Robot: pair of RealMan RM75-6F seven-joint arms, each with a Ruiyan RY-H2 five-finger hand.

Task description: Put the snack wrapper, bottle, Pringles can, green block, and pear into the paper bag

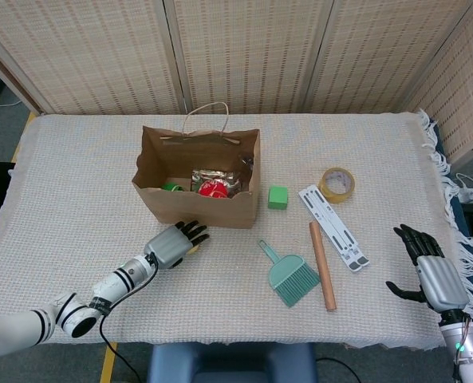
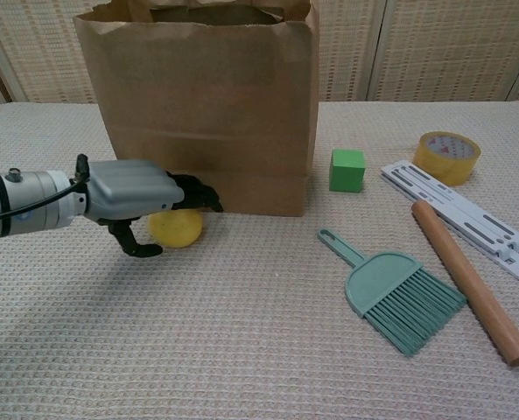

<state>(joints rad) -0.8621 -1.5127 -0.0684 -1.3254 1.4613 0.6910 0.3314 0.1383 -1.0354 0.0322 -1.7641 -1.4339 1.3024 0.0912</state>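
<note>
The brown paper bag [image 1: 196, 209] [image 2: 206, 96] stands open at mid-table. Inside it I see a silvery snack wrapper [image 1: 217, 176], a red Pringles can top [image 1: 213, 189] and a green bottle cap [image 1: 171, 187]. The green block [image 1: 277, 197] [image 2: 347, 170] sits on the cloth just right of the bag. The yellow pear [image 2: 177, 227] [image 1: 193, 249] rests on the table at the bag's front. My left hand [image 1: 176, 242] [image 2: 141, 197] lies over it, fingers stretched across its top and thumb hooked down beside it. My right hand [image 1: 427, 271] hovers open at the table's right edge.
A teal dustpan brush [image 1: 290, 277] [image 2: 399, 297], a wooden rod [image 1: 322, 265] [image 2: 469, 280], a white slotted bracket [image 1: 333, 227] [image 2: 469, 214] and a roll of yellow tape [image 1: 337, 184] [image 2: 447, 157] lie right of the bag. Folding screens stand behind the table.
</note>
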